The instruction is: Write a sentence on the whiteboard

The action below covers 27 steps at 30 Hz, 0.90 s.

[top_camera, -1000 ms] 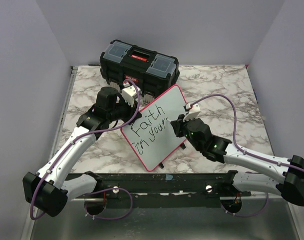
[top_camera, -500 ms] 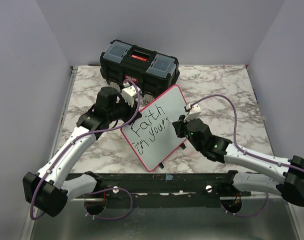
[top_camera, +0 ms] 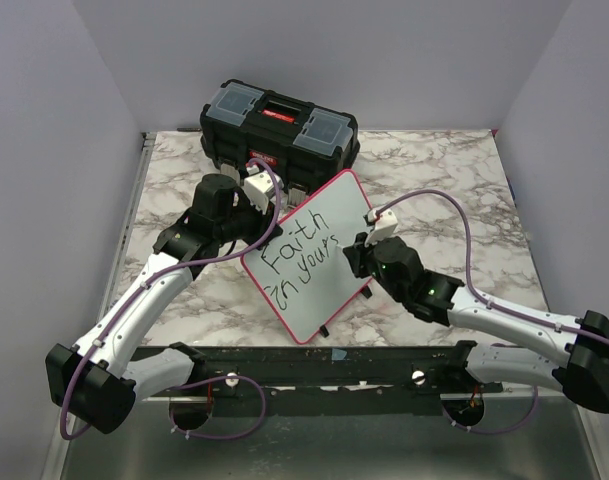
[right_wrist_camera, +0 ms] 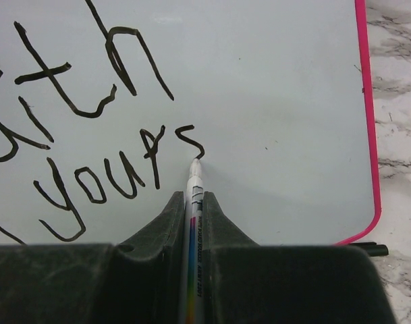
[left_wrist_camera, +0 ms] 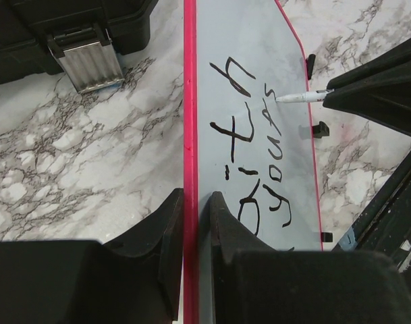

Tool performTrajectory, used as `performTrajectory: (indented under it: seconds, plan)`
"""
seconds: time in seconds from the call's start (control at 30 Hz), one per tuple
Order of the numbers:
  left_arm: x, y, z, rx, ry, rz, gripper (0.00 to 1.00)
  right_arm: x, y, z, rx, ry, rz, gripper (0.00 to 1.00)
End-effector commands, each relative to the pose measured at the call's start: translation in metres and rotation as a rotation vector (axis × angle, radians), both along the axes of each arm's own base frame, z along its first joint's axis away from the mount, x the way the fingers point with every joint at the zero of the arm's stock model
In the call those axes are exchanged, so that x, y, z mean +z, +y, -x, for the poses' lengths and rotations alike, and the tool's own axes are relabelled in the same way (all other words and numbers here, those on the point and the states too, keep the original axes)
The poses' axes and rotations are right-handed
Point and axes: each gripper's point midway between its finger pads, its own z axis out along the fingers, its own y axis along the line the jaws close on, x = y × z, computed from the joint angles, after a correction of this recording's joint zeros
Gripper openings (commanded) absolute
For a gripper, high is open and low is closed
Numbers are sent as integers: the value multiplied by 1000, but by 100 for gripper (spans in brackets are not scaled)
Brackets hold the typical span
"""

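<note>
Left claw (left_wrist_camera: 192, 200) pinches whiteboard (left_wrist_camera: 259, 47) rim; right claw (right_wrist_camera: 194, 200) pinches marker (right_wrist_camera: 194, 181), tip touching sentence (top_camera: 302, 258) at the "s" in "yours".

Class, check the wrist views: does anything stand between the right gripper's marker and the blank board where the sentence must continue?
Nothing visible does. The marker in the right gripper has its tip at the whiteboard, at the end of the sentence so far; bare white surface lies beyond it.
</note>
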Motion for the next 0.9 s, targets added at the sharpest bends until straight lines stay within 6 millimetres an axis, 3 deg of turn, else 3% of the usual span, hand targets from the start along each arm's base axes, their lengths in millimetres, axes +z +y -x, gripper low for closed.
performTrajectory:
  seconds: [0.0,0.23,0.47,0.63,0.87]
  plan:
    - [7,0,-3,-22,-64,-22,0,-17,10,9,79,65,50,1]
    - [8,0,-3,-23,-66,-21,0,17,16,7,82,14,-37,1]
    - [8,0,-3,-22,-65,-22,0,52,0,10,37,-59,-139,1]
    - [7,0,-3,-23,-65,-22,0,55,-15,3,-50,-79,-132,1]
    - [8,0,-3,-23,-67,-21,0,40,-20,-7,-121,-63,-81,1]
